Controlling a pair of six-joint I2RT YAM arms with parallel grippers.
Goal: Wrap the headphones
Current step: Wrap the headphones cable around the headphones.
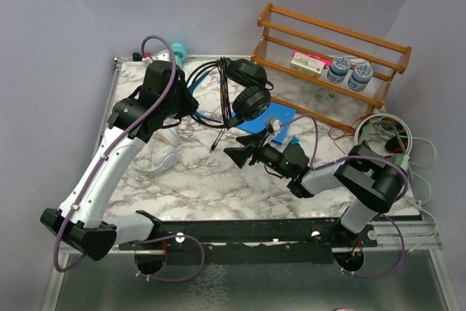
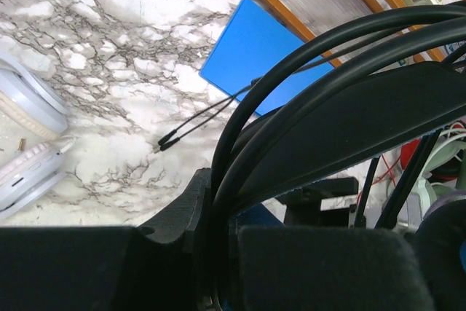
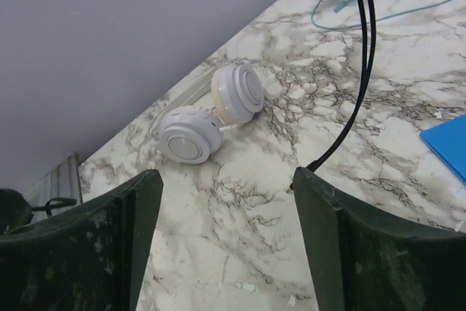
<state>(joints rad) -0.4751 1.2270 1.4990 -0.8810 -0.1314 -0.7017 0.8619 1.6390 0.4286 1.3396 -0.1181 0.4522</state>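
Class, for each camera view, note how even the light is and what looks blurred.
Top external: soft, even light on the marble table, everything sharp. Left wrist: black headphones near the lens, dark and blurred; marble crisp. Right wrist: white headphones sharp, right gripper's fingers dim.

The left arm [image 1: 109, 165] has white links and black joints; the right arm [image 1: 371, 180] is mostly black. A purple cable [image 1: 155, 36] loops along each. The right fingers [image 3: 138, 216] are black, flecked pale.

Right gripper [image 3: 227, 176]: jaws wide apart. White headphones [image 3: 211, 111] lie folded on the marble table [image 3: 240, 253] ahead. Black cable [image 3: 364, 56] hangs doubled, its end at the tip of the view-right finger, contact unclear. Blue sheet [image 3: 448, 143] at right edge.
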